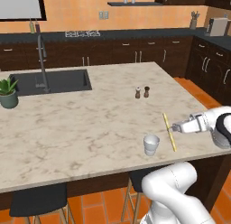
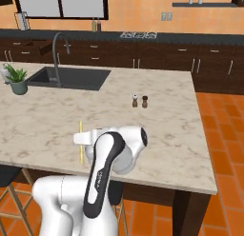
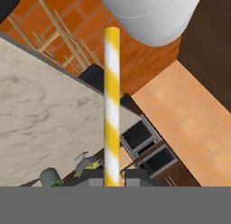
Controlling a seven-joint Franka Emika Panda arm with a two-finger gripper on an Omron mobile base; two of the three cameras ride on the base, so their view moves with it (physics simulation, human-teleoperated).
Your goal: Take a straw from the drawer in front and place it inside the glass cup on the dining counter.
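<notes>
Two jaws of the gripper (image 1: 173,128) clamp the straw (image 1: 169,132), a thin straight stick, yellow with white stripes in the hand view, held slanted above the dining counter (image 1: 90,123). Just beside it stands the glass cup (image 1: 151,144), translucent and tapered, on beige marbled stone.

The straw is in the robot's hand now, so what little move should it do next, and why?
Probably swing the straw a little sideways until it hangs above the cup, then tip it upright. The gripper is shut on the straw, which slants over the counter just beside the cup, not yet over its mouth.
</notes>
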